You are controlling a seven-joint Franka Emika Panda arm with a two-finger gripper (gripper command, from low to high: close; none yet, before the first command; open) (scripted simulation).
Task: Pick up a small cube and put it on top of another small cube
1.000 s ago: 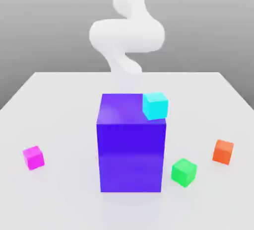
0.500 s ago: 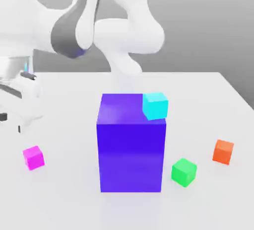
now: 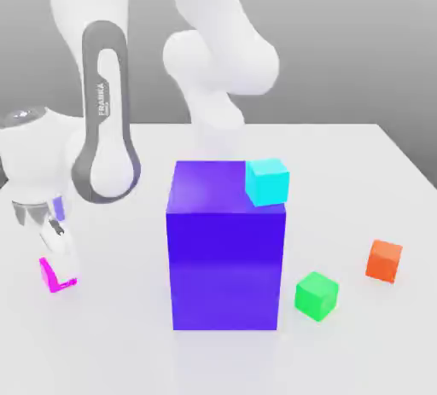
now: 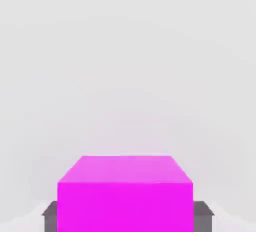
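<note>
arm: bent low at exterior view's left | tool: pointing down, clamped on magenta cube

White table fills lower 2/3 of exterior view. On it: big blue-purple block at centre; magenta-pink cube at lower left, partly hidden; green cube lower right, just beside block's base; orange cube further right, apart from green. Hand view: pink cube sits on plain white tabletop at bottom centre.
</note>
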